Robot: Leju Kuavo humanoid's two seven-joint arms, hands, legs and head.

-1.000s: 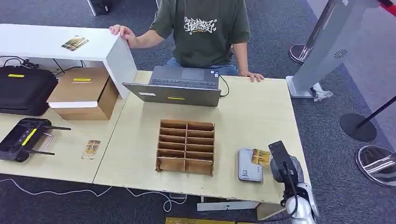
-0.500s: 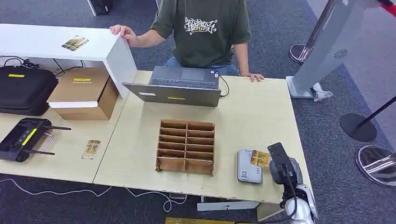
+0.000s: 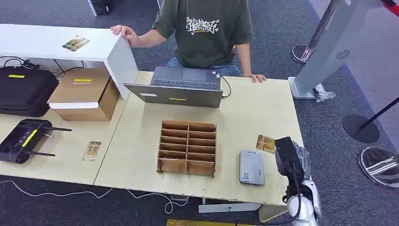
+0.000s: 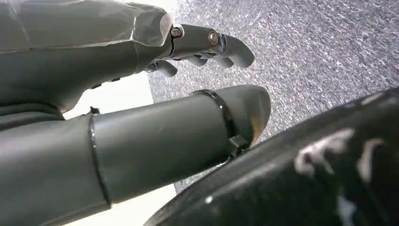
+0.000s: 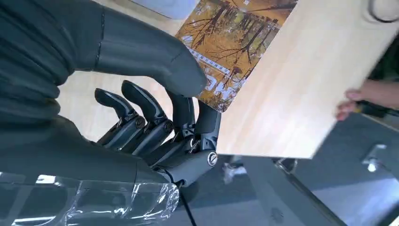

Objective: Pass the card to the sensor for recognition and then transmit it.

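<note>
**A:** Start at the near edge of the counter. Your right robot hand pinches the card between its thumb and fingers; the autumn-tree print faces the wrist camera.

**B:** Where is the card relative to the sensor?

**A:** The card is held just beyond the sensor's far right corner, apart from it. The sensor itself is the flat grey box lying on the counter.

**B:** And your left robot hand?

**A:** It hangs over grey carpet with nothing in it, thumb apart from the curved fingers.

**B:** What else sits around the sensor?

**A:** The wooden slotted organizer stands just to the sensor's left. Farther back from the sensor is the laptop, and behind it a person rests one hand on the counter's far edge. Well to the left of the sensor lie a second card, a black controller and a cardboard box.
</note>
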